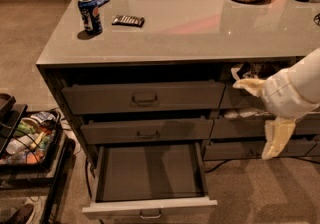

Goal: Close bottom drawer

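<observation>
Pincer: at the right of the frame, in front of the narrower drawer stack. Its two pale fingers are spread wide, one aimed left and up, the other hanging down. Nothing is between them.

Arm: white-sleeved, enters from the right edge at mid-height and slopes down and left to the wrist.

Bottom drawer: pulled fully out at lower centre of the frame, tray bare, and its front with the small handle is almost at the bottom edge. It lies down and to the left of the pincer, well apart. The front's long axis runs left-right across the frame; the slide axis runs up the frame, into the cabinet.

Judgement: the pincer sits above and behind the drawer front, so it likely has to drop to the front's near side before it can push up-frame.

The two wide drawers above look shut. On the tabletop, upper left: a can and a dark packet.
</observation>
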